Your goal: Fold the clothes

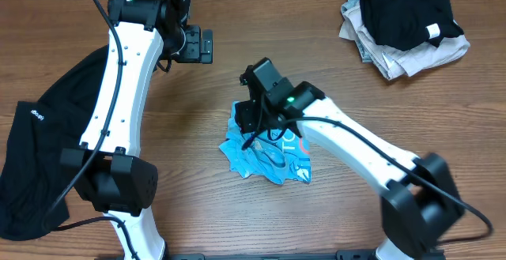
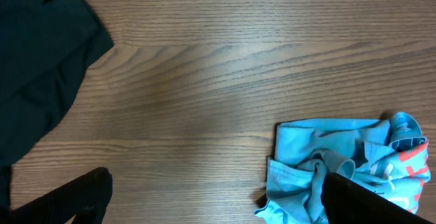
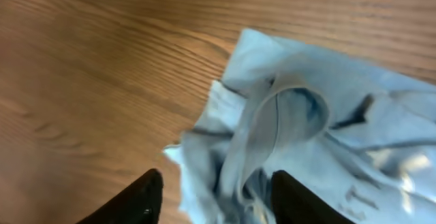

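Observation:
A crumpled light-blue garment [image 1: 269, 156] with an orange print lies on the wooden table near the middle. My right gripper [image 1: 254, 119] is open right over its upper left part; in the right wrist view the fingers [image 3: 218, 197] straddle a raised fold of the blue cloth [image 3: 300, 115]. My left gripper [image 1: 198, 47] is open and empty, up and to the left of the garment. In the left wrist view the fingers [image 2: 218, 200] are spread wide over bare table, with the blue garment [image 2: 340, 166] at the lower right.
A large black garment [image 1: 47, 149] lies at the left edge, partly under the left arm; it also shows in the left wrist view [image 2: 41, 54]. A pile of black and grey-white clothes [image 1: 407, 23] sits at the back right.

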